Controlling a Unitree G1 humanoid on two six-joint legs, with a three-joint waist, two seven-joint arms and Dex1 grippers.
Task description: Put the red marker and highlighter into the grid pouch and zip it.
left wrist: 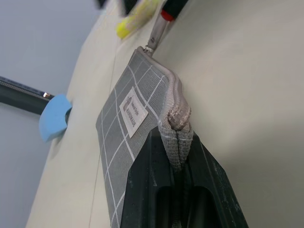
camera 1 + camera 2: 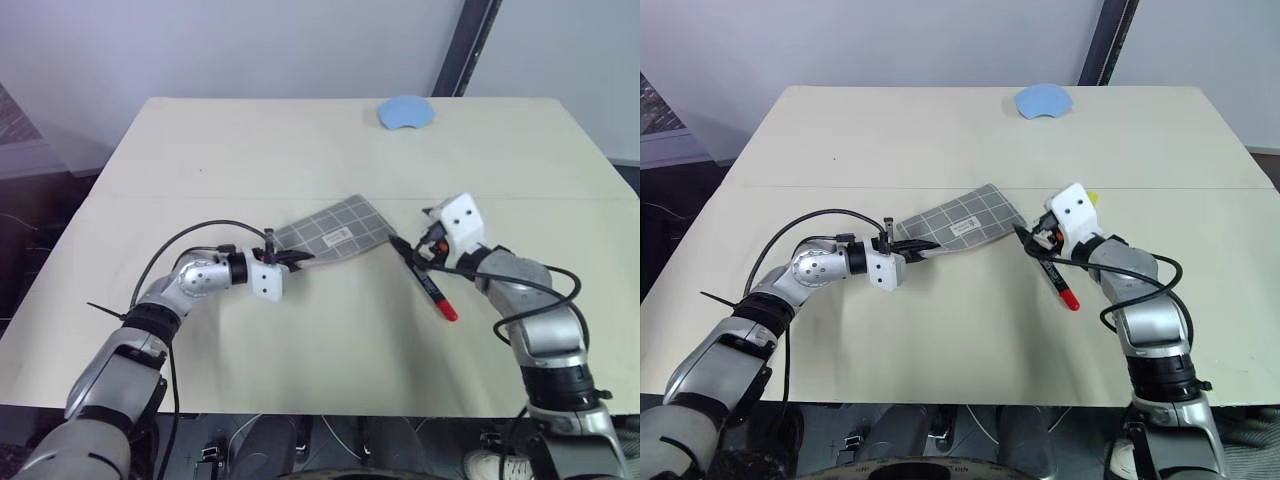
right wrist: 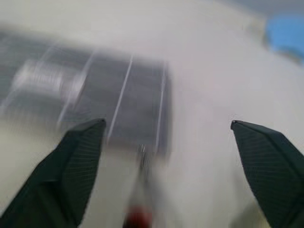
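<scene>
Left fingers (image 1: 178, 156) clamped on grid pouch (image 2: 335, 232) corner

Grid pouch (image 2: 335, 233) mid-table (image 2: 300, 150), near corner raised off surface in left gripper (image 2: 292, 262). Red marker (image 2: 425, 280) on table just right of pouch, under right gripper (image 2: 425, 248). Highlighter (image 2: 1092, 199) behind right gripper. Blob-shaped obj (image 2: 406, 112) at far edge, well apart.

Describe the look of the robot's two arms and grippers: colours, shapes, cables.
Both arms are silver-grey metal segments with black joint bands, and loose black cables loop along each forearm. A white boxy housing with small dark holes sits at each wrist. The left gripper and right gripper each carry two black, wedge-shaped, finely textured fingers.
</scene>
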